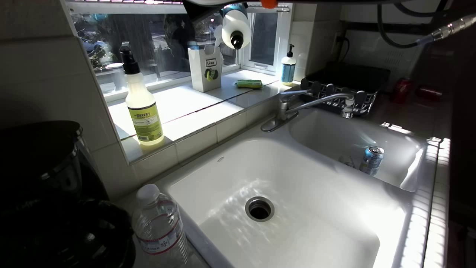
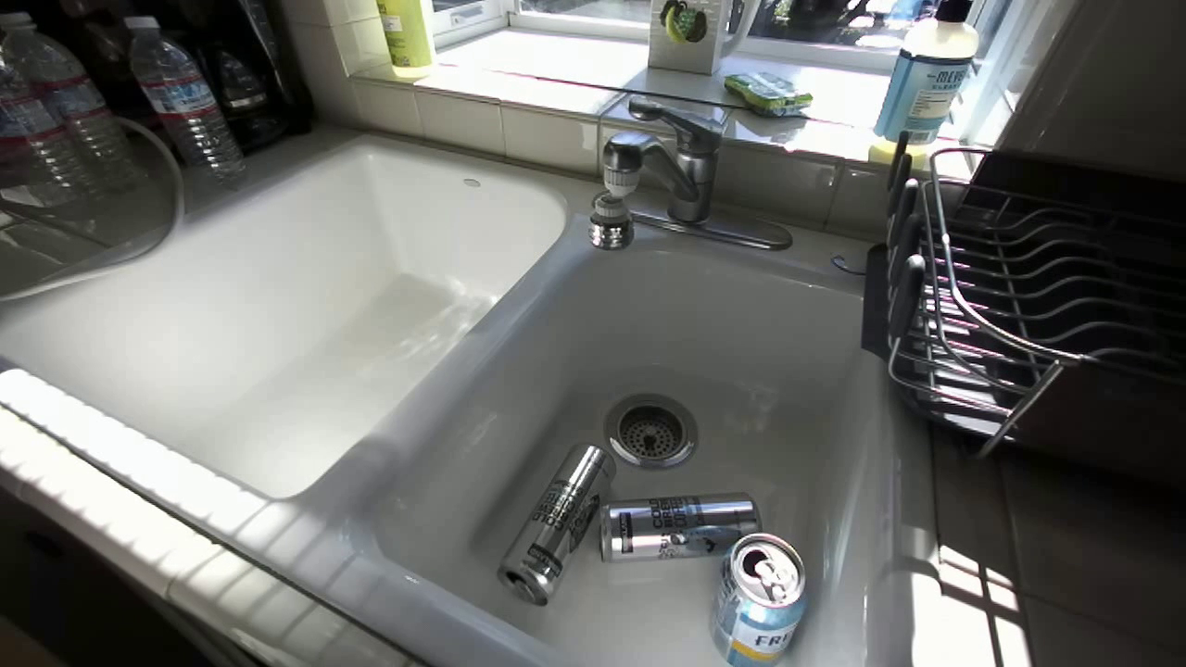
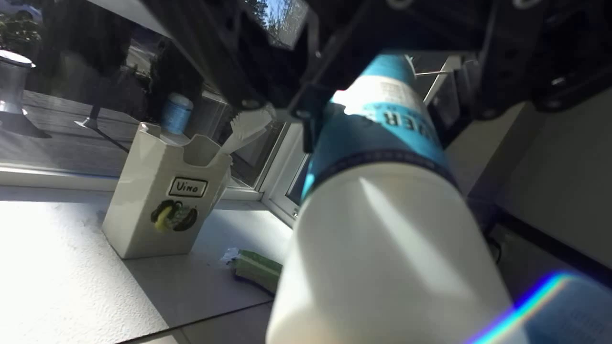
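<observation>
Broadly, a glossy white double-basin sink [image 1: 297, 178] fills the lower middle and right in an exterior view. A dark wire dish rack [image 2: 1015, 315] stands at right in an exterior view. Left of centre in the wrist view rises a white square-sided pitcher [image 3: 162, 205] with a small label. Across the top there, the black jointed gripper [image 3: 377, 122] is clamped around a white plastic bottle with a blue label [image 3: 382, 248]; at the top centre in an exterior view the bottle hangs with its black cap [image 1: 237, 40] pointing down. Lastly, a green-and-yellow sponge [image 3: 258, 267] lies between pitcher and bottle in the wrist view.
</observation>
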Motion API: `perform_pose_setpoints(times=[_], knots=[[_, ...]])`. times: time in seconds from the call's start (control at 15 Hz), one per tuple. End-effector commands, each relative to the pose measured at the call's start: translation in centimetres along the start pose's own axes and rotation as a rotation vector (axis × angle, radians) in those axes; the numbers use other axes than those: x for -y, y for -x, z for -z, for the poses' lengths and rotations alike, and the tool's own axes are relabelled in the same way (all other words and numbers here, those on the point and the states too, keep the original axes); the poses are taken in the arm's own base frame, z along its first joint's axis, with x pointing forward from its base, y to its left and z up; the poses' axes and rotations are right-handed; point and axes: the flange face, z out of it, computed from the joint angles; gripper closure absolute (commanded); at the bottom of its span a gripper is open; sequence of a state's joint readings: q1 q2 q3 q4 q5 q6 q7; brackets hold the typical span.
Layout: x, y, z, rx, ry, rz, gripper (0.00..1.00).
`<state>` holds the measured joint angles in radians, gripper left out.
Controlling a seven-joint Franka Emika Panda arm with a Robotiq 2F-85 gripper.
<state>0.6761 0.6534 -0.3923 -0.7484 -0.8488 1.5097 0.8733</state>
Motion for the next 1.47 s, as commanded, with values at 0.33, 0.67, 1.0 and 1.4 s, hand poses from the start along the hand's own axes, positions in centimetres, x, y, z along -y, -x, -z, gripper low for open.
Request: perform_pose_setpoints(times=[0.33,0.67,1.0,1.4], knots=[[-1.3,1.3,0.1,-0.109,0.124,0.021,0.69],[-1.7,2.5,0.1,-0.169,0.171,0.011,0.69],[-2.4,3.6,0.3,-0.223,0.173,-0.042,0.69],[-3.6,4.9,0.6,-0.314,0.205,-0.080,0.69]])
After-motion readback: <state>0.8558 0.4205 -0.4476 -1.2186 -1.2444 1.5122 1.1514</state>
